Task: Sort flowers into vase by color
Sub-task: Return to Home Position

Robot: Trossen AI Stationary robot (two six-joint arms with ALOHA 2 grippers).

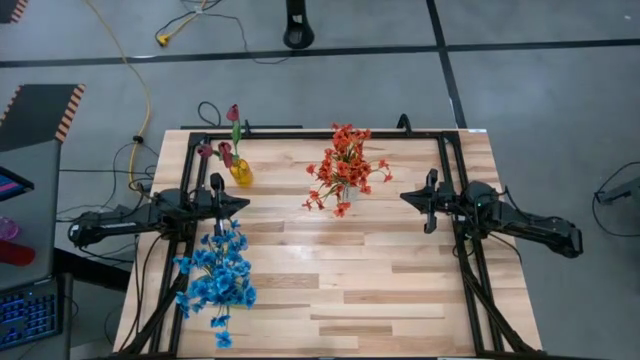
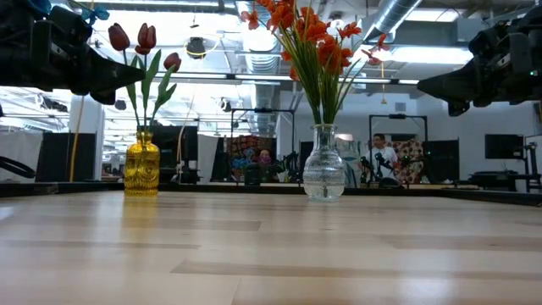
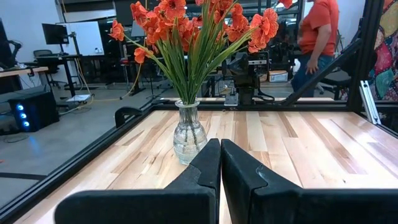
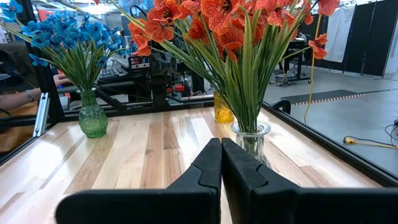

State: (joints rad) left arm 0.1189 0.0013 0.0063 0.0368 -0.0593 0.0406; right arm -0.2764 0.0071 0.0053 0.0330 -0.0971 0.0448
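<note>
Orange-red flowers point(image 1: 343, 168) stand in a clear glass vase point(image 2: 323, 166) at the table's far middle. Maroon tulip buds point(image 2: 142, 38) stand in a yellow vase point(image 1: 240, 173) at the far left. Blue flowers point(image 1: 216, 275) fill a green vase point(image 4: 92, 120) near the left edge. My left gripper point(image 1: 243, 203) hovers shut above the table, between the yellow vase and the blue flowers, pointing at the clear vase point(image 3: 188, 134). My right gripper point(image 1: 404, 197) hovers shut to the right of the orange flowers point(image 4: 239, 37), pointing toward them. Neither holds anything.
A black metal frame point(image 1: 455, 190) runs along the table's left, far and right edges. Bare wood point(image 1: 370, 290) lies between the arms and across the near half. A person in an orange shirt point(image 3: 317, 31) stands in the room beyond the table.
</note>
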